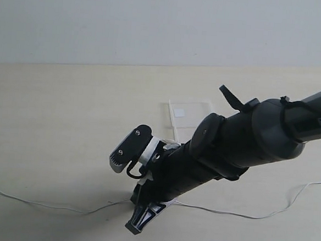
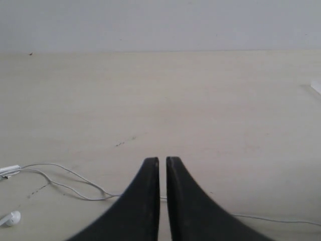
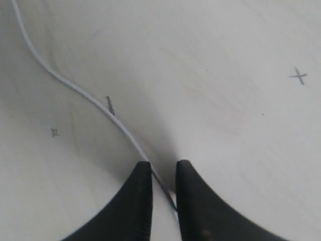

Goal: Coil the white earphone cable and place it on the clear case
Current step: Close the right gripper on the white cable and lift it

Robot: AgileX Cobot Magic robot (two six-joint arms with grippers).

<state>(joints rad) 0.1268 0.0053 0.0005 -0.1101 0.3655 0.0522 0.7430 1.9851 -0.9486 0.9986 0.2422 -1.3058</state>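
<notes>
On the worktop, your right gripper straddles the white earphone cable, jaws narrowly apart; close squarely before lifting.

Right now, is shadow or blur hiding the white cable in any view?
Exterior view: even light, the white earphone cable faint on the pale table. Right wrist view: the right end effector casts a shadow that darkens the table, yet the cable shows between its jaws. Left wrist view: sharp, cable and earbud clear.
</notes>
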